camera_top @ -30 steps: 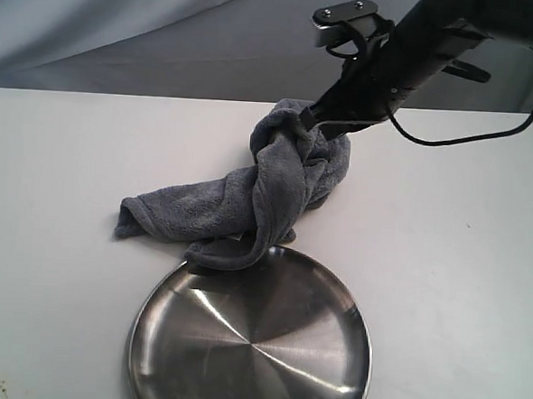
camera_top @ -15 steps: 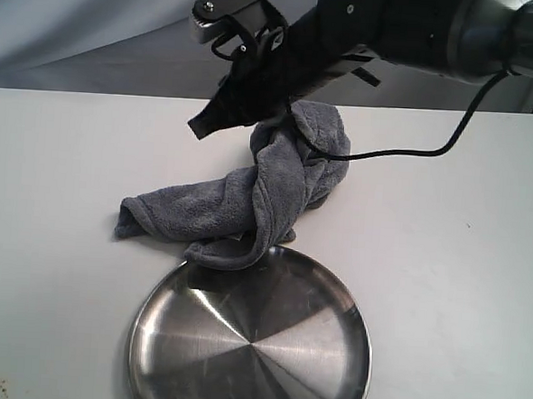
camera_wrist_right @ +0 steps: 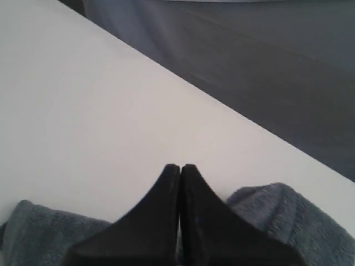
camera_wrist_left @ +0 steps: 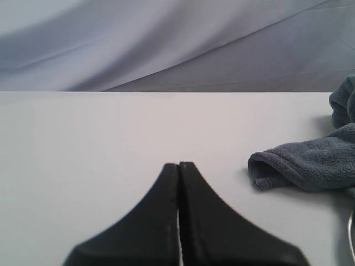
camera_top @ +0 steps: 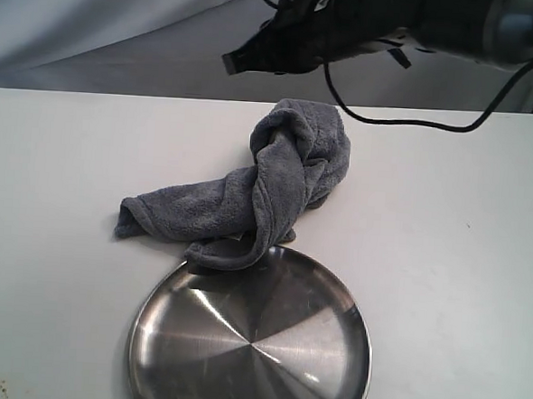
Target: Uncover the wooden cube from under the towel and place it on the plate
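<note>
**A:** What sits on the white desk (camera_top: 452, 265)?

**B:** A dark grey plush fleece towel (camera_top: 281, 178), twisted into a ropy bundle. It has a tall knotted hump at the far end and a flatter tail running off to the left. Its near fold lies over the far rim of a round, shiny stainless-steel plate (camera_top: 250, 348), which is shallow-rimmed and has streaky glints fanning out from its middle.

**A:** And the pale wooden cube?

**B:** It shows in no view. I cannot tell whether the hump hides it.

**A:** The jaws?

**B:** The right jaws are smooth, black and tapered, pressed together on nothing. The black right arm (camera_top: 377, 21) hangs above and behind the hump, clear of the fleece. The left jaws are also together and empty, over bare desk, with the towel's rolled tail end near them.

**A:** Behind it all?

**B:** A pale blue-grey draped cloth (camera_top: 97, 17).
</note>
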### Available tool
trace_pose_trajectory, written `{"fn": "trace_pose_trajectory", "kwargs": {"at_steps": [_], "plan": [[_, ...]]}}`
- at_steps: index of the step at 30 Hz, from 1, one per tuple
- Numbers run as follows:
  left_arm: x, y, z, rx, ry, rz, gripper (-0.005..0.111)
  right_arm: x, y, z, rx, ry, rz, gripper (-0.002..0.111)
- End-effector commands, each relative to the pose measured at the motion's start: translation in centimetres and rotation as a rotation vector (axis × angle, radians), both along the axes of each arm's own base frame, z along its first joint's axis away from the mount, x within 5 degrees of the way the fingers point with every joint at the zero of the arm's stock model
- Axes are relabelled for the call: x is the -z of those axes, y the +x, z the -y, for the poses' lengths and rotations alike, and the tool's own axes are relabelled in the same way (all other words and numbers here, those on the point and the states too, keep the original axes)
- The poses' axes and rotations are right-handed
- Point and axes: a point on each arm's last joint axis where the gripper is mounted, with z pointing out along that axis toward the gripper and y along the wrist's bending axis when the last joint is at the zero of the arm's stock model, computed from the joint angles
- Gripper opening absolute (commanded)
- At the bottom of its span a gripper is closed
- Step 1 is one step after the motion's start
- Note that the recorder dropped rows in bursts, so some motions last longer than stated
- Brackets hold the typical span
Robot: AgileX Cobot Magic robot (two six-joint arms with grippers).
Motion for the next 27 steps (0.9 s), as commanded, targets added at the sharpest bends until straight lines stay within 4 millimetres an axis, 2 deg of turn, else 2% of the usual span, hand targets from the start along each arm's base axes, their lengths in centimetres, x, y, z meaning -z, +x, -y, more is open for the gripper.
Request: {"fn": "trace_pose_trajectory", "kwargs": {"at_steps": [1,8,13,19,23,27], "plan": [[-0.1,0.0,0.0,0.004,-0.001,0.014,0.0,0.3,1.1,3.0,0.051,-0.012,-0.074,0.0],[-0.1,0.0,0.0,0.004,-0.001,0.014,0.0,1.5,1.4,6.5,0.062,-0.076,-0.243,0.0],[-0.1,0.0,0.0,0.004,-0.001,0.014,0.0,2.3,0.2,6.7,-0.037,-0.185,-0.346,0.0],[-0.1,0.0,0.0,0.004,-0.001,0.014,0.0,2.5,-1.6,4.8,-0.244,-0.202,-0.41,0.0],[-0.1,0.0,0.0,0.004,-0.001,0.014,0.0,2.1,-2.5,2.6,-0.346,-0.141,-0.363,0.0],[-0.1,0.0,0.0,0.004,-0.001,0.014,0.0,1.6,-2.4,0.9,-0.335,-0.104,-0.267,0.0]]}}
